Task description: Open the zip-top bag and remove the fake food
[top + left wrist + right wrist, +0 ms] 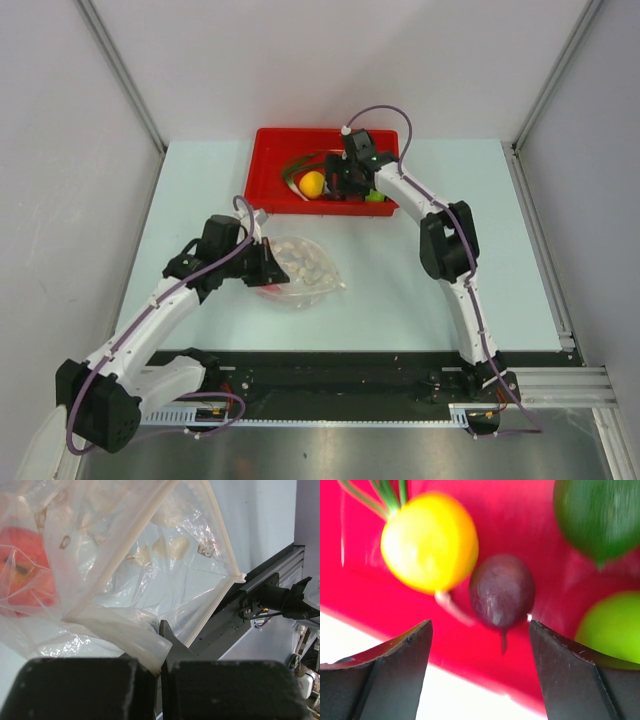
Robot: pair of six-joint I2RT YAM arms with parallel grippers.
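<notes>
The clear zip-top bag [303,267] lies on the table's middle, its whitish zip strip [125,555] showing in the left wrist view. My left gripper [262,262] is shut on the bag's folded edge [135,642]. A red ball [25,572] sits inside the bag. My right gripper [352,180] is open and empty over the red tray [275,150]. Below its fingers lie the yellow ball [429,542], the dark maroon one [502,591], a bright green ball [615,630] and a darker green piece [597,515]. The yellow ball [312,184] and green onion [296,165] show in the top view.
The red tray stands at the table's back centre. Grey walls with metal posts close in the back and sides. A black rail [330,375] runs along the near edge by the arm bases.
</notes>
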